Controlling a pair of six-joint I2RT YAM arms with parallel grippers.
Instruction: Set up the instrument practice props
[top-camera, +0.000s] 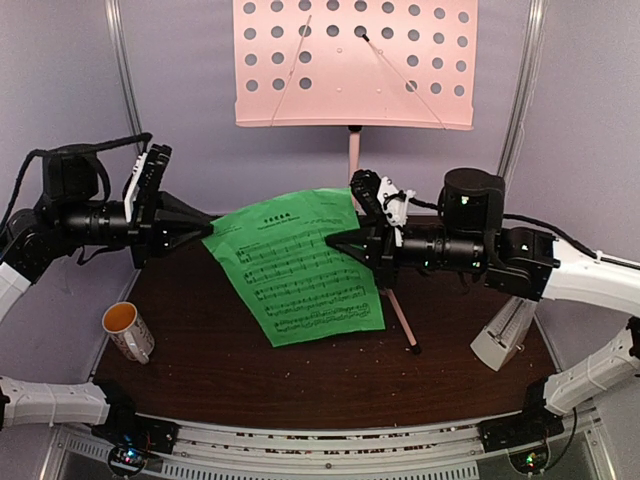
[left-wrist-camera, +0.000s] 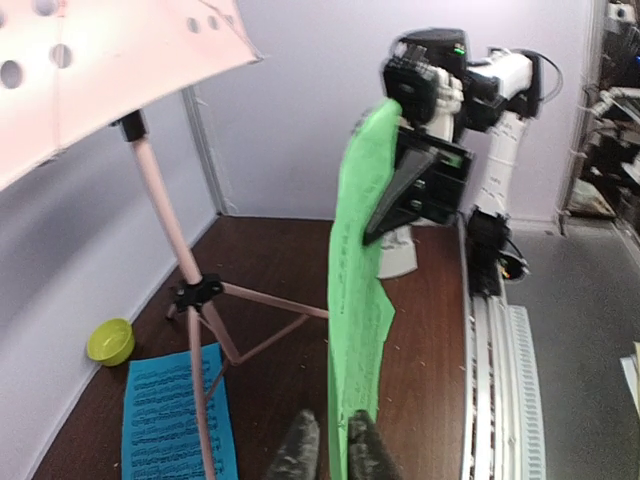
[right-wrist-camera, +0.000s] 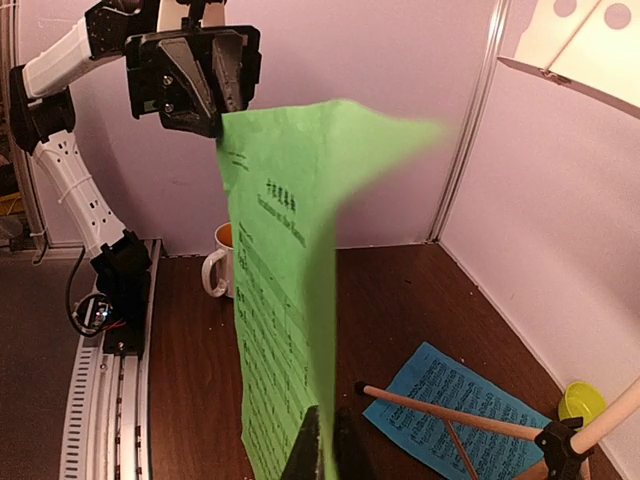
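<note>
Reaching inward from either side, both arms lie level above the table, wrists facing. The left gripper pinches the green sheet at its left edge and the right gripper clamps its right edge. The sheet hangs between them over the table's middle, before the stand at the far edge.
</note>
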